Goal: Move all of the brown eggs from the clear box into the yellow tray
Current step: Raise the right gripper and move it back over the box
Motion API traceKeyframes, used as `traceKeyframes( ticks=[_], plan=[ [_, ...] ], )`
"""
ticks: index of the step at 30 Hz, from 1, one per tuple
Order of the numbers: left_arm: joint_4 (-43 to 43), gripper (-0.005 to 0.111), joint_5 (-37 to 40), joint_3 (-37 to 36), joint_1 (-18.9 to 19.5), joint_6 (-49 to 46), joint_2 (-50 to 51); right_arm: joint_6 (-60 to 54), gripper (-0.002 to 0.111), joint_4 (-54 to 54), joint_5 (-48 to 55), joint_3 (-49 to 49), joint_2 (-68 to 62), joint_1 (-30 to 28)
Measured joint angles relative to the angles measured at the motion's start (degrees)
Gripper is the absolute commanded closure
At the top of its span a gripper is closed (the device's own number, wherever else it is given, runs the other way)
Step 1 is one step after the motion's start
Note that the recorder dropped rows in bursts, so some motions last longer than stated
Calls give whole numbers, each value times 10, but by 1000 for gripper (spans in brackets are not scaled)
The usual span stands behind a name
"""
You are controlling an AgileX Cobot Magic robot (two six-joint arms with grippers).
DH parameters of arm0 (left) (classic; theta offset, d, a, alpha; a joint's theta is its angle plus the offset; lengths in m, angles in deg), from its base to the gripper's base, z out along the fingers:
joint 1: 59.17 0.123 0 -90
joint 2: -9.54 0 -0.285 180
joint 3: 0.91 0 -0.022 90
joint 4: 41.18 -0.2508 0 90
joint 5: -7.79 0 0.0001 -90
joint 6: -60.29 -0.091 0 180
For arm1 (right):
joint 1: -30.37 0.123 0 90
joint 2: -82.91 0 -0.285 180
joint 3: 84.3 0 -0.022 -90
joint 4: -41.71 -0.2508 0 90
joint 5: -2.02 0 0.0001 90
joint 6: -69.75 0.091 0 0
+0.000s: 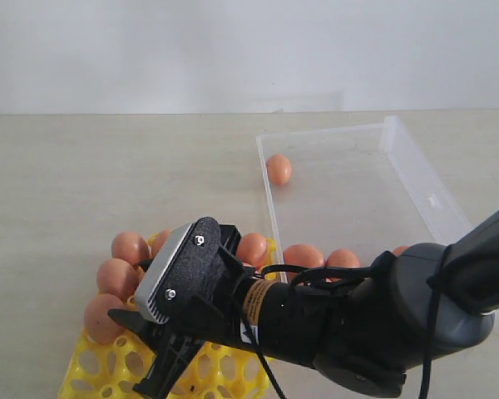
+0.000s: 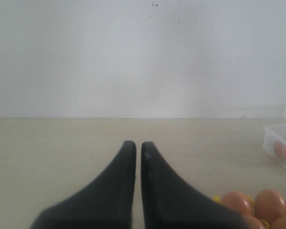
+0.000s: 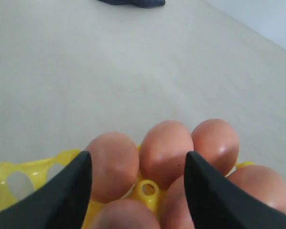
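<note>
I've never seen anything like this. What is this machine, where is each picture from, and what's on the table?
This is a robot with two arms, each ending in a two-fingered end effector. The wide picture comes from a camera off the arms; the others look out from each wrist. On the table lie a clear box, with several brown eggs inside, and a yellow tray carrying more eggs. The right end effector hangs open over them, gripping nothing. The left end effector is shut and empty.
</note>
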Motion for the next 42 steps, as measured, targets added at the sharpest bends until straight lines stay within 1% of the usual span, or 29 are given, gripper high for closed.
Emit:
traceKeyframes(
  ticks=[4,9,10,11,12,13,14,15,16,17,18,19,20,21,22,24,25,26,27,29,30,33,42],
  plan=[
    [0,103,0,0,0,0,0,0,57,-1,-3,0,0,0],
    [0,103,0,0,0,0,0,0,57,-33,-52,0,17,0],
    [0,103,0,0,0,0,0,5,59,-57,-53,0,31,0],
    [0,103,0,0,0,0,0,15,61,-140,-30,0,72,1],
    [0,103,0,0,0,0,0,17,68,-191,-7,0,93,1],
    [0,103,0,0,0,0,0,-24,73,-353,84,0,151,-9],
    [0,103,0,0,0,0,0,-61,80,-414,133,-1,176,-21],
    [0,103,0,0,0,0,0,-167,81,-532,273,-3,231,-75],
    [0,103,0,0,0,0,0,-201,81,-568,345,-5,250,-102],
    [0,103,0,0,0,0,0,-256,81,-603,479,-22,283,-176],
    [0,103,0,0,0,0,0,-271,81,-606,527,-40,288,-215],
    [0,103,0,0,0,0,0,-286,81,-601,640,-93,285,-293],
    [0,103,0,0,0,0,0,-292,81,-593,744,-140,269,-349],
    [0,103,0,0,0,0,0,-294,81,-584,835,-189,249,-381],
    [0,103,0,0,0,0,0,-296,81,-566,956,-238,218,-406],
    [0,103,0,0,0,0,0,-296,81,-534,1106,-287,168,-411],
    [0,103,0,0,0,0,0,-298,79,-525,1126,-297,152,-407],
    [0,103,0,0,0,0,0,-307,72,-511,1117,-301,140,-402],
    [0,103,0,0,0,0,0,-312,61,-497,1103,-303,133,-395],
    [0,103,0,0,0,0,0,-307,48,-460,1083,-306,121,-383],
    [0,103,0,0,0,0,0,-299,47,-447,1078,-306,116,-377],
    [0,103,0,0,0,0,0,-284,49,-420,1061,-306,103,-364],
    [0,103,0,0,0,0,0,-225,50,-412,1044,-306,52,-359]
  ],
)
